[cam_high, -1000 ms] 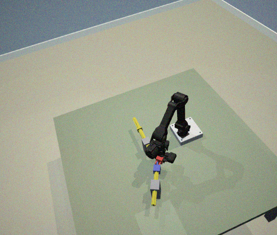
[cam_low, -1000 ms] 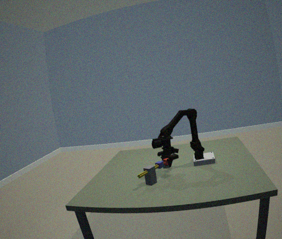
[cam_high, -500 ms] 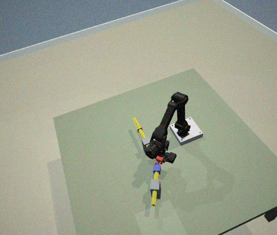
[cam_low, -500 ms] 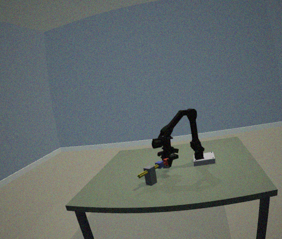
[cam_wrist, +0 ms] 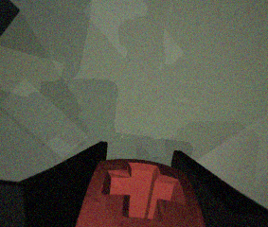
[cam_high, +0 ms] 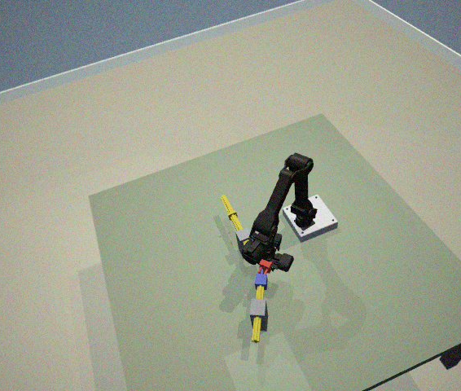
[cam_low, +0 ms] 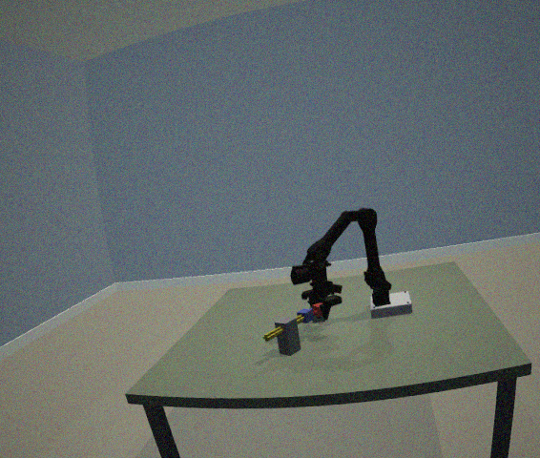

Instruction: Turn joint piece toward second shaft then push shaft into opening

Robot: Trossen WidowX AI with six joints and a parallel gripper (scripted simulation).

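The red joint piece point(cam_high: 265, 265) point(cam_low: 317, 310) point(cam_wrist: 140, 189) hangs beyond a blue part point(cam_high: 261, 280) point(cam_low: 304, 315) on the end of the yellow fixed shaft point(cam_high: 256, 330) point(cam_low: 273, 333). This shaft runs through a grey block point(cam_high: 258, 308) point(cam_low: 288, 337). The joint piece's cross-shaped opening shows in the wrist view. My gripper point(cam_wrist: 139, 152) is shut on the joint piece, one black finger on each side. The second yellow shaft point(cam_high: 225, 204), with a collar, runs through the second grey block point(cam_high: 242, 234) at an angle to the first. Its near end is hidden behind the arm.
The arm's white base plate point(cam_high: 325, 217) point(cam_low: 398, 300) stands behind and to the right of the joint. The wrist hangs right beside the second block. Both blocks stand on the green table point(cam_high: 159, 218) point(cam_low: 240, 374). The far shaft is hidden in the exterior view.
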